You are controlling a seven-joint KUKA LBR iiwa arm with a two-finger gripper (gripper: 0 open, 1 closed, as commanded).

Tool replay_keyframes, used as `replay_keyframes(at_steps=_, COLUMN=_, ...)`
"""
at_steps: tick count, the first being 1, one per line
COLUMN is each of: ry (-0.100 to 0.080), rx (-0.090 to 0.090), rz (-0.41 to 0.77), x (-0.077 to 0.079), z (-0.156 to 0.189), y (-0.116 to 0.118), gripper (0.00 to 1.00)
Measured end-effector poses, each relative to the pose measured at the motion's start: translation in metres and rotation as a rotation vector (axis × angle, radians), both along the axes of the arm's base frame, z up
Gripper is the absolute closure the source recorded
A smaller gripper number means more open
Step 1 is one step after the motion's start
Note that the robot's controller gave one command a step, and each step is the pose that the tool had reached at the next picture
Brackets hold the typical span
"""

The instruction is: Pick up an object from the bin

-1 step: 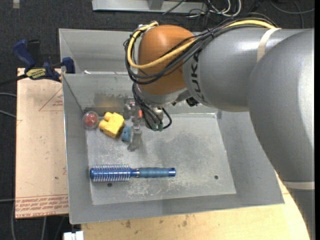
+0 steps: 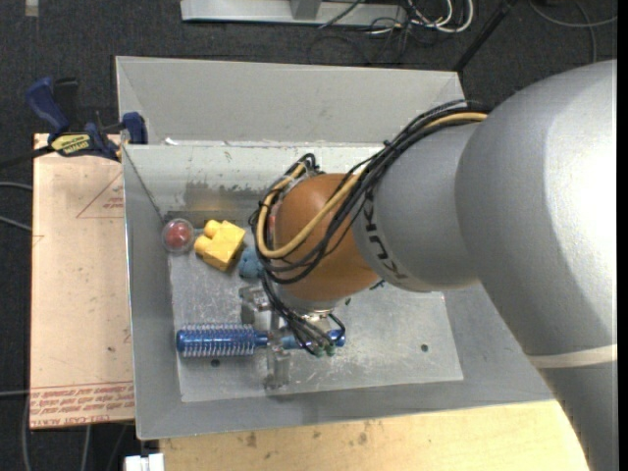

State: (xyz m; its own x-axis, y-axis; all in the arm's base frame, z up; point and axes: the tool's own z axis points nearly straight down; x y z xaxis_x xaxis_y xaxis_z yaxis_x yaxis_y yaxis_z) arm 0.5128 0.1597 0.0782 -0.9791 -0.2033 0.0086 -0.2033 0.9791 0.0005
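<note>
My gripper [image 2: 276, 364] hangs low over the front of the bin, under the arm's orange cover. It stands right at a blue ribbed roller [image 2: 218, 340] that lies flat along the front left of the bin floor. The roller's right part passes behind the gripper, and a blue bit shows again on the gripper's right side. Whether the roller is gripped cannot be made out. A yellow block [image 2: 221, 242] lies further back to the left. Beside the block a small red ball [image 2: 179, 234] rests near the left wall.
A pale blue thing [image 2: 249, 263] peeks out from under the orange cover, just right of the yellow block, mostly hidden. The arm and its cables cover the bin's middle and right. Bare bin floor shows at the front right.
</note>
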Motion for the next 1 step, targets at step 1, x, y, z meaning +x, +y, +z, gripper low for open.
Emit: replay_keyframes(at_steps=1, ry=-0.007, rx=0.002, rz=-0.004, x=0.0067, z=-0.0091, y=0.0006, gripper=0.00)
